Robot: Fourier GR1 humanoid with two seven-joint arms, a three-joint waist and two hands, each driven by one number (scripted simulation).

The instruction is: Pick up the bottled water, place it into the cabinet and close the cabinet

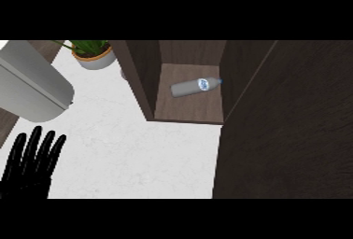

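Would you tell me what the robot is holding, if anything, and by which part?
Nothing: the left hand is open, and the bottled water lies in the cabinet.

Just 1 hand on show here, the left hand (29, 163), down in the near left corner, and it is black all over: a flat, matt black, so dark that surface detail cannot be made out. The fingers (36, 144) are long, slim and round-tipped, with thin pale gaps between them. They run down into a broader palm that reads as 1 solid dark shape. Up at the far left is a big, smooth, pale-grey rounded shell (31, 88) with a small dark stud on its right edge. Whether it belongs to the arm, I cannot tell.
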